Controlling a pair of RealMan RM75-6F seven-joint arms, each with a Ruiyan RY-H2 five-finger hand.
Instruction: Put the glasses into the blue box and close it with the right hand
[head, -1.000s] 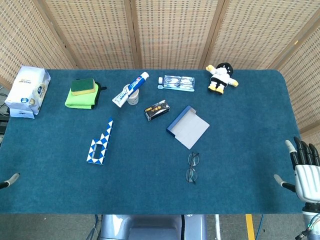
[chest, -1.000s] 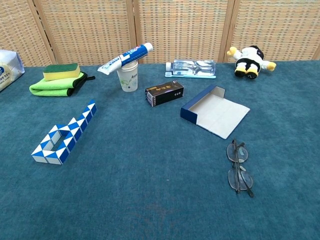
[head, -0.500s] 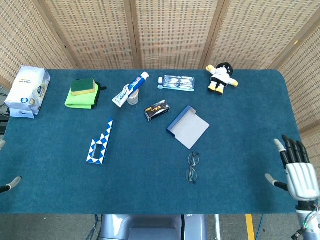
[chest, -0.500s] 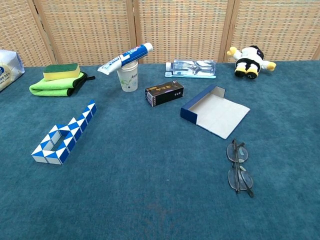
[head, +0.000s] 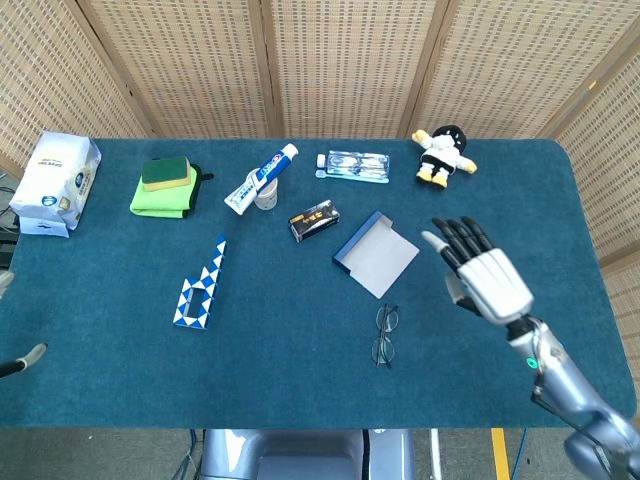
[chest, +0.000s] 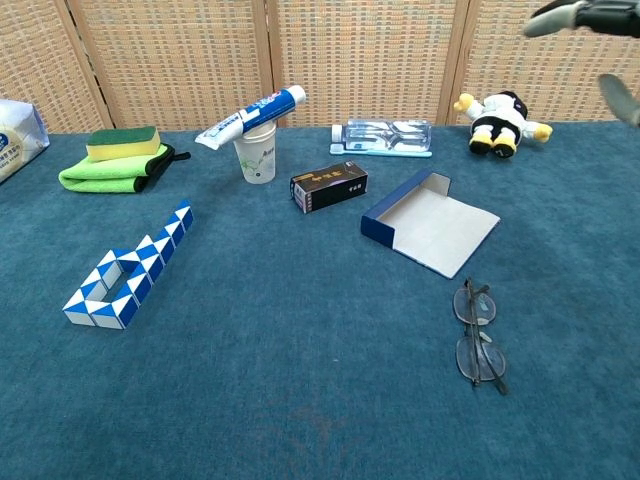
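Beside the open blue box (head: 374, 255), black carton (head: 313, 220), glasses (head: 384, 335) below, right hand (head: 482, 273) raised, fingers spread, empty.

Far edge, 10 to 1 o'clock: tissue pack (head: 55, 180), sponge (head: 165, 171) on green cloth (head: 162, 198), toothpaste tube (head: 261, 178) across a cup (head: 266, 196), clear bottle (head: 354, 164), plush toy (head: 444, 155). Centre: black box (head: 314, 220). At 9 o'clock: blue-white snake puzzle (head: 200, 285).

Bare blue bench (head: 480, 360) lies between my right hand (head: 487, 278), fingers spread and holding nothing, and the glasses (head: 384, 335) lying flat. The open blue box (head: 376, 254) sits just beyond the glasses with nothing between them. The small black box (head: 314, 220) stands near the box's far left side.
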